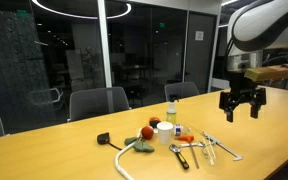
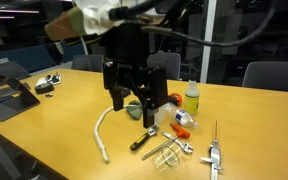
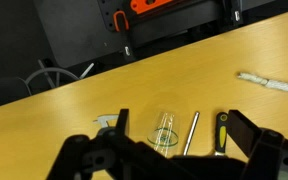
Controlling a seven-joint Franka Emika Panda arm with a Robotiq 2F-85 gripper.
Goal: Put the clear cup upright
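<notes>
The clear cup is a small see-through tumbler on the wooden table. It seems to lie on its side, with its rim towards the wrist camera. It also shows faintly in an exterior view among the tools. My gripper is open and empty, with a finger on either side of the cup area, well above it. In both exterior views the gripper hangs open above the table and touches nothing.
Beside the cup lie a metal tool and a yellow-handled wrench. A white rope, a clear bottle with a white top, a white round container and a red ball are near. Chairs stand behind the table.
</notes>
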